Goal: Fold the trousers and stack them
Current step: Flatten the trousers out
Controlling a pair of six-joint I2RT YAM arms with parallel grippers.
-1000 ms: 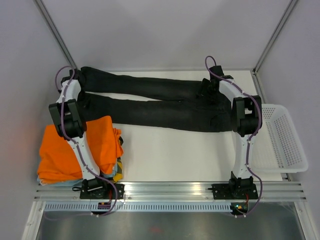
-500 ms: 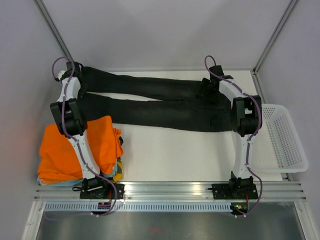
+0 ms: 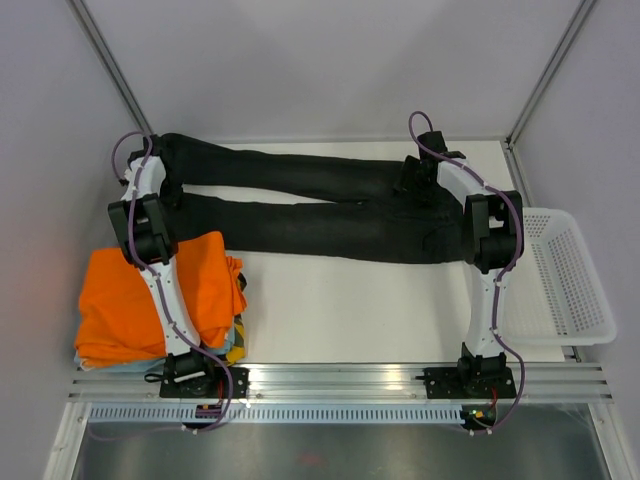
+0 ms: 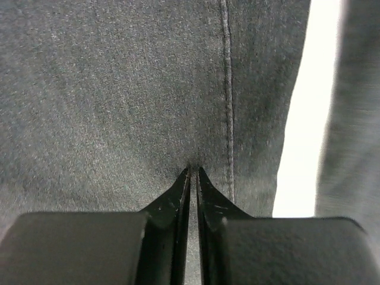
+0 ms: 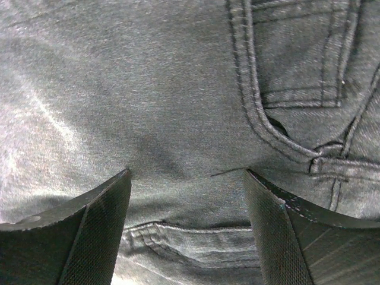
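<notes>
The black trousers [image 3: 300, 205] lie spread across the far side of the table, legs to the left and waist to the right. My left gripper [image 3: 167, 188] is down on the end of the near leg. In the left wrist view its jaws [image 4: 193, 169] stand almost together, holding nothing, the tips resting on flat dark cloth [image 4: 119, 89] beside a seam. My right gripper [image 3: 412, 178] rests on the waist end. The right wrist view shows it [image 5: 187, 172] wide open, fingertips pressed onto the fabric [image 5: 148, 89] near a pocket, plain cloth with a slight crease between them.
A bright orange garment [image 3: 150, 290] lies on a small pile of folded clothes at the near left. A white mesh basket [image 3: 565, 280] stands at the right edge of the table. Grey walls close in the back and both sides.
The left arm has shifted at the leg ends: its wrist swung out toward the far left corner, then came back down onto the near leg. The right arm has not moved.
</notes>
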